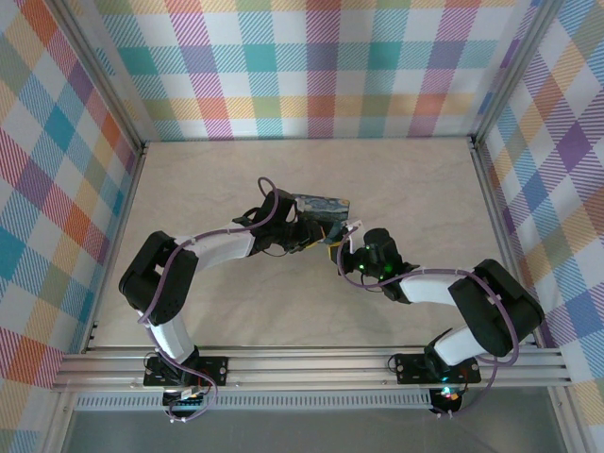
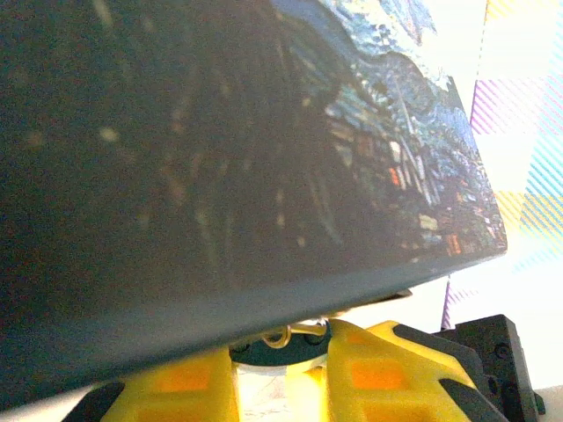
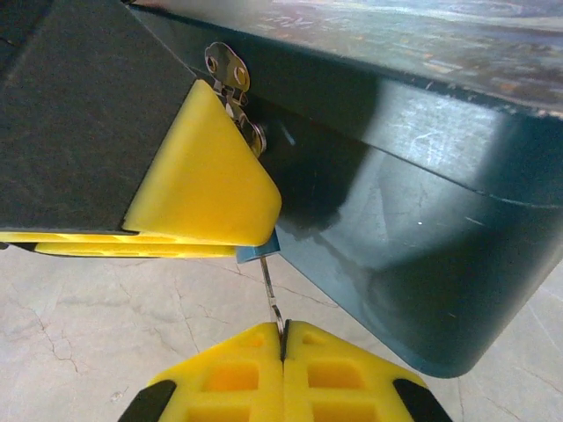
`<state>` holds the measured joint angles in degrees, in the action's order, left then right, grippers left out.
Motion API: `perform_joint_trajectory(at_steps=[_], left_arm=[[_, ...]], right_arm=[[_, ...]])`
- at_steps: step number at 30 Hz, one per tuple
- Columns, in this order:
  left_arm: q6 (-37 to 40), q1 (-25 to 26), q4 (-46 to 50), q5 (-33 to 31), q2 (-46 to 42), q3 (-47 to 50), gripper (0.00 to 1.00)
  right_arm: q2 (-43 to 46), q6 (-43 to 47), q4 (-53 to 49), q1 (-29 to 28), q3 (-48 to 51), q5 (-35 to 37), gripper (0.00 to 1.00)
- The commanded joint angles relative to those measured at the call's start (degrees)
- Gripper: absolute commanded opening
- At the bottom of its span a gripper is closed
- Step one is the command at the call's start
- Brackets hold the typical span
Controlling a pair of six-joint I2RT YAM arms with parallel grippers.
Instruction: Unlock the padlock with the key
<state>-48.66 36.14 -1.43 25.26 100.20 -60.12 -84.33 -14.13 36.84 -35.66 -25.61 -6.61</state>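
R end effector (image 3: 282, 332) pinches key (image 3: 268, 286) at padlock (image 3: 260, 253), box (image 3: 422, 246) shut.

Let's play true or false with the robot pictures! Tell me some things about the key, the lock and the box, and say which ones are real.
1. The right gripper pinches the key. True.
2. The key lies flat on the table. False: it is held above the table, pointing up at the padlock.
3. The box is plain red. False: it is dark blue-green with a painted lid.
4. A bit of the blue padlock peeks out of the left gripper. True.
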Motion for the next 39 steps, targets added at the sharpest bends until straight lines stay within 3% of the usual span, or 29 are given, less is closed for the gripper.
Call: perform_joint_trajectory(at_steps=[1, 13, 39], left_arm=[[-1.4, 0.8, -0.7, 1.5, -1.6, 0.9, 0.19], [-4.1, 0.5, -1.6, 1.1, -2.1, 1.7, 0.18], [-8.1, 0.2, -4.6, 2.0, -1.6, 2.7, 0.17]], right_arm=[[0.0, -0.1, 4.8, -0.5, 0.3, -0.6, 0.0], [1.8, -0.4, 4.6, -0.5, 2.7, 2.2, 0.0], [0.7, -0.1, 4.9, -0.4, 3.2, 0.9, 0.0]])
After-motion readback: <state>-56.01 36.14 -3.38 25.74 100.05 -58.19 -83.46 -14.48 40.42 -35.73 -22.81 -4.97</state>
